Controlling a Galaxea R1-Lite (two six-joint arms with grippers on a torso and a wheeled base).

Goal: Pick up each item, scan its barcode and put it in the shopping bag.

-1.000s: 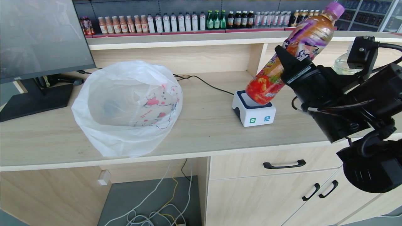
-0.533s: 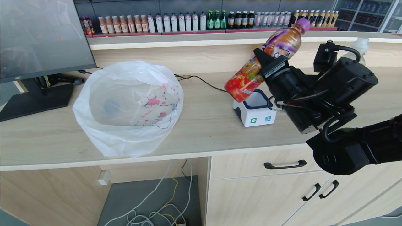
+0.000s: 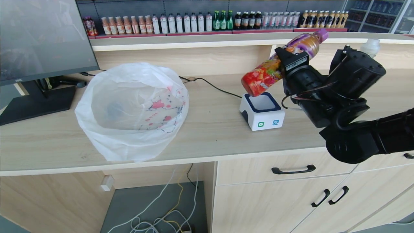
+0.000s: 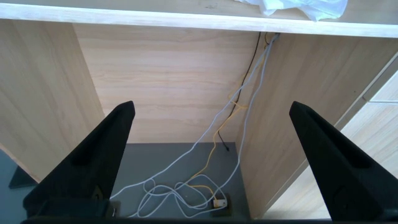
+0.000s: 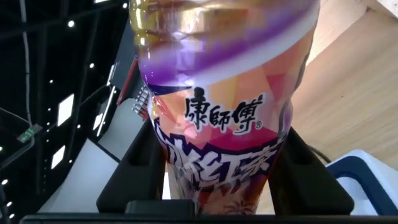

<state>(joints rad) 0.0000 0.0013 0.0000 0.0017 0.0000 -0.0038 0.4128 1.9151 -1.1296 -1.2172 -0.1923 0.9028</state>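
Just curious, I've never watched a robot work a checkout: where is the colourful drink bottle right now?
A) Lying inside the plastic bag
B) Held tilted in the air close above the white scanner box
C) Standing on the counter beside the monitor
B: the right gripper is clamped around the bottle, which hangs tilted with its base close above the scanner, clear of the counter.
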